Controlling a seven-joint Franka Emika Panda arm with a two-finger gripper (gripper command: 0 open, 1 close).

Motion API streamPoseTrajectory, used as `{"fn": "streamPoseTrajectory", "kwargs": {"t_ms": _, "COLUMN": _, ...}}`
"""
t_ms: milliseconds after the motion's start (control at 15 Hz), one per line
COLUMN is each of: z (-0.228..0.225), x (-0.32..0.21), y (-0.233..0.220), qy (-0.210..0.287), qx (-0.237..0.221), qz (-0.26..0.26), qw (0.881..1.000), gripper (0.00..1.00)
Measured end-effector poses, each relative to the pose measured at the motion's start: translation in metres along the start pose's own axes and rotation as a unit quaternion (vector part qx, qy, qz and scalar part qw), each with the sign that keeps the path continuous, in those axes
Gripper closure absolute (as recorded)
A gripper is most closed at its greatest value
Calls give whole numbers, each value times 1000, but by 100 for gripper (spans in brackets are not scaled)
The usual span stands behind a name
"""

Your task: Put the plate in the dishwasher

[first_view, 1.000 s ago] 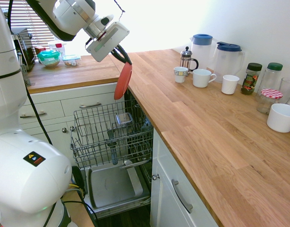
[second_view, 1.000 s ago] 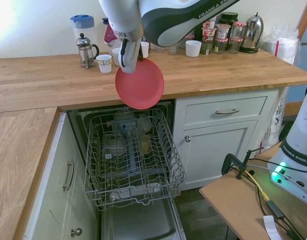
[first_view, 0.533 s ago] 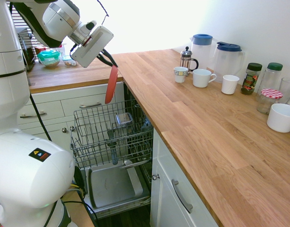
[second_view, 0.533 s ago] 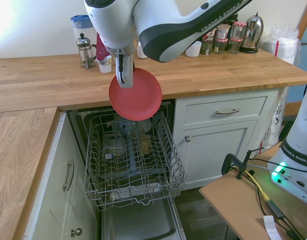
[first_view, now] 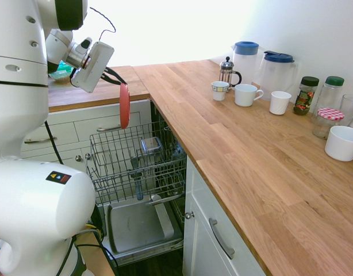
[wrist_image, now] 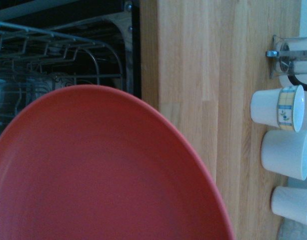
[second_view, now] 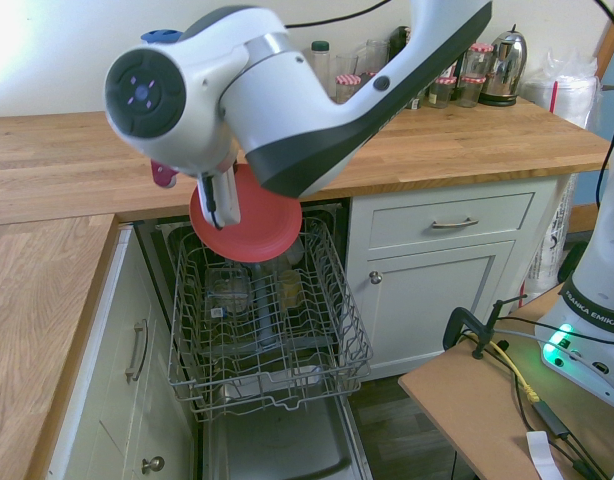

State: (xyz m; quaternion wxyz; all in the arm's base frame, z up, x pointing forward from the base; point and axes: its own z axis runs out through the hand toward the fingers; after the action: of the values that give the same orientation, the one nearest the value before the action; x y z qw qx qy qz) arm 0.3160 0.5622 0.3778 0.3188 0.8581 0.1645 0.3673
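Note:
The coral-red plate [first_view: 124, 106] hangs on edge from my gripper [first_view: 118, 81], which is shut on its upper rim. It hovers above the back part of the dishwasher's pulled-out grey wire rack [first_view: 136, 164]. In the second exterior view the plate [second_view: 252, 222] faces the camera just over the rack [second_view: 267, 320], with the gripper [second_view: 222, 205] at its left rim. The plate [wrist_image: 103, 170] fills the lower left of the wrist view, with the rack [wrist_image: 58, 55] behind it. The dishwasher door [first_view: 136, 224] lies open below.
White mugs [first_view: 245, 95], a French press [first_view: 227, 71] and two jugs [first_view: 277, 70] stand on the wooden counter [first_view: 245, 155]. A white bowl [first_view: 342, 142] and jars [first_view: 306, 95] sit at the right. White drawers [first_view: 102, 129] flank the dishwasher. Glassware [second_view: 227, 290] stands in the rack.
The arm has carried the plate off the counter edge, to the left in the first exterior view, and lowered it closer to the wire rack. The grip has stayed shut.

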Motion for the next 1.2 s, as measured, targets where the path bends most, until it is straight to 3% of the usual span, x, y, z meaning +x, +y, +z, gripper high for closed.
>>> {"fn": "streamPoseTrajectory", "kwargs": {"t_ms": 400, "z": 31, "x": -6, "y": -81, "qy": -13, "qx": -38, "qz": -12, "qw": 999, "gripper": 100}}
{"fn": "streamPoseTrajectory", "kwargs": {"t_ms": 1200, "z": 71, "x": -51, "y": -150, "qy": -28, "qx": -29, "qz": -38, "qw": 998, "gripper": 100}}
